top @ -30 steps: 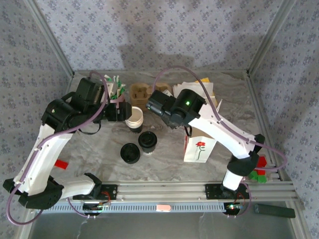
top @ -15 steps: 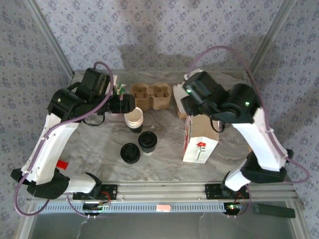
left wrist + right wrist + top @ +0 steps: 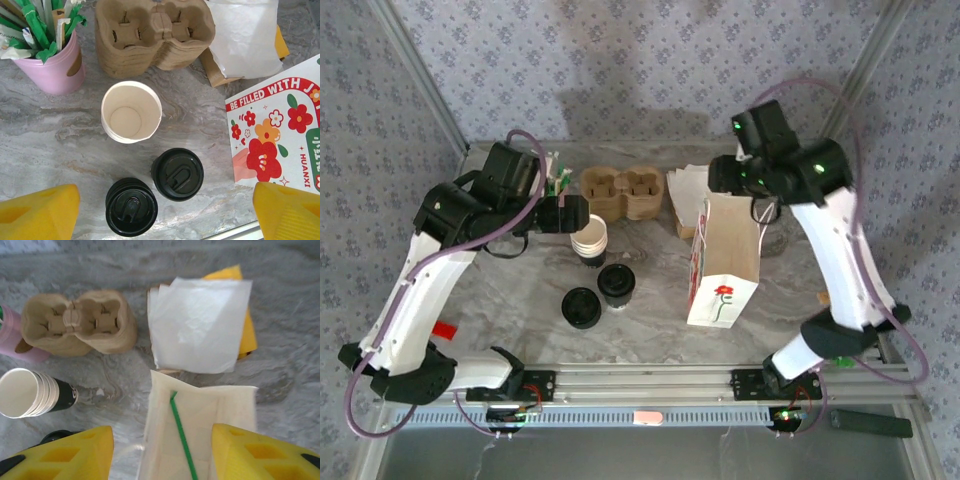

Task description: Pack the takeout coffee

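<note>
Evidently the step in hand is the pick-up: the coffee [image 3: 617, 285] stands on the table [image 3: 520, 300], just beside a loose lid [image 3: 581, 307] and near the cup stack [image 3: 588, 238], not yet in the bag [image 3: 725, 262]. The left jaws hover above the cups, spread wide and empty. The right jaws hang over the bag's open mouth, spread, touching nothing; a straw [image 3: 182, 435] lies inside. Next, we judge, the left jaws must descend around the coffee, keeping it upright.

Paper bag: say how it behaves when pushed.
The paper bag stands tall on a narrow base, so a high push probably tips it. Its thin open walls likely crumple. With a green straw inside, it seems light.
</note>
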`<control>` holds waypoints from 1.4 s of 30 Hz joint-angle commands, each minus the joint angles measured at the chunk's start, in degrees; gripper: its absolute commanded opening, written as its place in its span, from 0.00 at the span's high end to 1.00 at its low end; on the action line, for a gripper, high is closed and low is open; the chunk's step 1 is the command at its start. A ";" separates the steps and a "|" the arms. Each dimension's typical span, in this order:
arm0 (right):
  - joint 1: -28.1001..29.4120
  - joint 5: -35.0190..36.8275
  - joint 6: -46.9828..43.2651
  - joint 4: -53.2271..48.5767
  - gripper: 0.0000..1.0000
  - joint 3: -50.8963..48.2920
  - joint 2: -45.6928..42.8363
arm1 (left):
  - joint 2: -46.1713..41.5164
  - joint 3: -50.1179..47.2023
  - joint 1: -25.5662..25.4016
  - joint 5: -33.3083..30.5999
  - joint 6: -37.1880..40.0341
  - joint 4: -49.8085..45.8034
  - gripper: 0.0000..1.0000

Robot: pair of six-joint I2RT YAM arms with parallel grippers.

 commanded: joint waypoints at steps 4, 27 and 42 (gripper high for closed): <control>-1.76 -5.99 3.68 -3.47 0.48 1.06 6.16 | -2.26 -1.30 0.39 -1.91 -1.52 1.67 0.10; 0.59 -6.17 -0.09 -4.15 0.59 -4.15 11.18 | -1.78 -7.67 0.44 -1.97 -3.43 8.21 0.07; -5.53 -14.13 2.90 1.87 0.42 -11.70 5.32 | -0.61 -6.89 0.53 -1.56 -3.35 9.17 0.06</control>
